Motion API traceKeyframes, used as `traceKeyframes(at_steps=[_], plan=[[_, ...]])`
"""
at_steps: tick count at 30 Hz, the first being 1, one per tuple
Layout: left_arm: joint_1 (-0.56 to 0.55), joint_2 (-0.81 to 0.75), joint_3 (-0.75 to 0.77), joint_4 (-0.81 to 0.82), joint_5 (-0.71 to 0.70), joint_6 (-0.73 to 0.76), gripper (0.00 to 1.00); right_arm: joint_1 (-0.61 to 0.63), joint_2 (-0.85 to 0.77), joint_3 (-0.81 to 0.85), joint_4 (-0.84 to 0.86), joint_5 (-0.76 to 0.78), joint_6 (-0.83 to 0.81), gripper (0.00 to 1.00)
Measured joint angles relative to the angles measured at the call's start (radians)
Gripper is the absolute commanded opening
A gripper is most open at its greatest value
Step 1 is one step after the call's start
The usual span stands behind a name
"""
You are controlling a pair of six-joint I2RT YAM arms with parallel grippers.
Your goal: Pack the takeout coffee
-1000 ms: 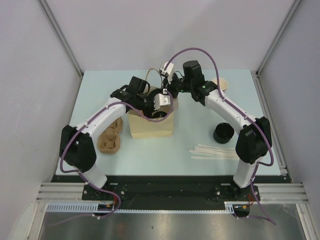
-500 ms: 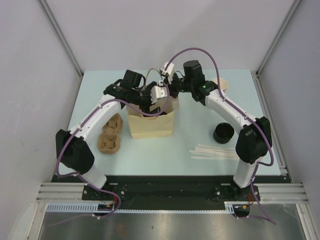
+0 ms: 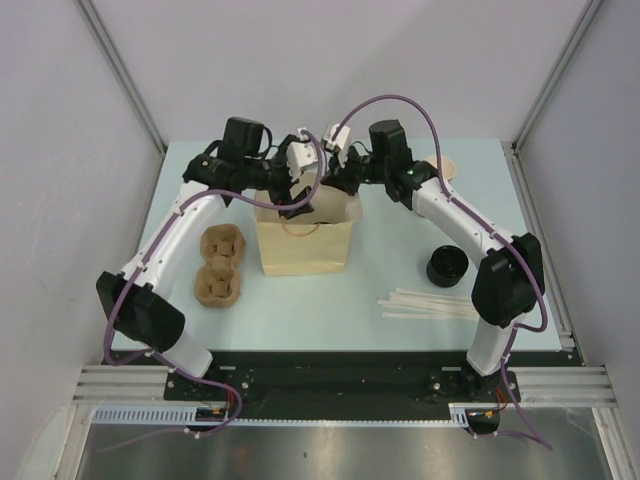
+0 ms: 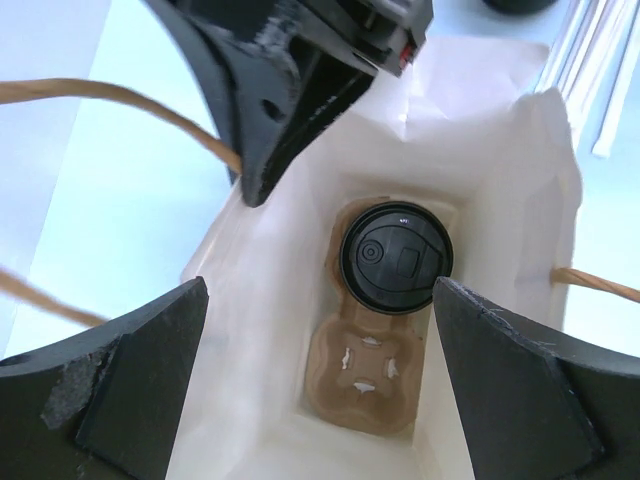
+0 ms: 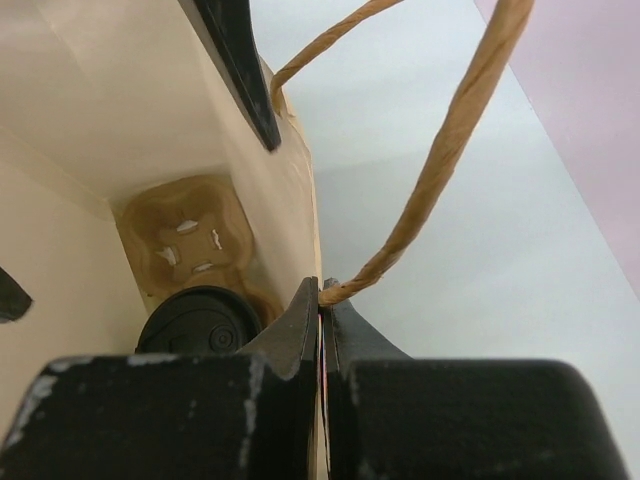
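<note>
Two black fingers of your right gripper point(image 5: 321, 292) are pressed flat together, and you're pinching the thin rim of the paper bag point(image 3: 305, 250) right where the twisted paper-cord handle point(image 5: 450, 150) meets it. The cord loops up and away from your fingertips, tan and ropy. Your left gripper point(image 4: 320, 288) hangs over the bag's mouth, spread wide, one matte wedge-shaped finger at each side of the opening and gripping nothing; the finger edges look scuffed.

Look down between them. The bag's creamy, creased walls drop to a moulded pulp carrier point(image 4: 365, 365) lying on the bottom, brown and fibrous, with rounded sockets. The takeout coffee point(image 4: 395, 255) stands in one socket, and you see only its round, glossy black lid with a raised rim. The socket beside it shows its slit flaps.

Out on the pale blue-green table point(image 3: 380, 230), the bag stands upright between your arms. A second pulp carrier point(image 3: 220, 265) lies just left of it. To the right, well apart from the bag, sit a low stack of black lids point(image 3: 447, 267), a loose bundle of pale thin sticks point(image 3: 430, 303) nearer you, and tan lidless cups point(image 3: 443, 165) at the far edge, partly hidden by your right arm.
</note>
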Motion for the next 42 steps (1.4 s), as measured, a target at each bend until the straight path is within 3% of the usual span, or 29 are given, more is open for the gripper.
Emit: traceKeyframes(at_steps=[18, 33, 38, 42], plan=[[0.087, -0.043, 0.051, 0.081, 0.029, -0.248, 1.00, -0.074, 0.000, 0.050, -0.118, -0.012, -0.054, 0.00], [0.113, -0.108, 0.014, 0.137, 0.025, -0.309, 0.99, -0.074, 0.000, 0.100, -0.185, -0.002, -0.077, 0.01], [0.127, -0.113, 0.011, 0.142, 0.028, -0.337, 0.99, -0.069, 0.002, 0.106, -0.198, 0.007, -0.080, 0.13], [0.148, -0.113, 0.011, 0.144, 0.037, -0.365, 1.00, -0.057, 0.002, 0.112, -0.197, 0.023, -0.081, 0.36]])
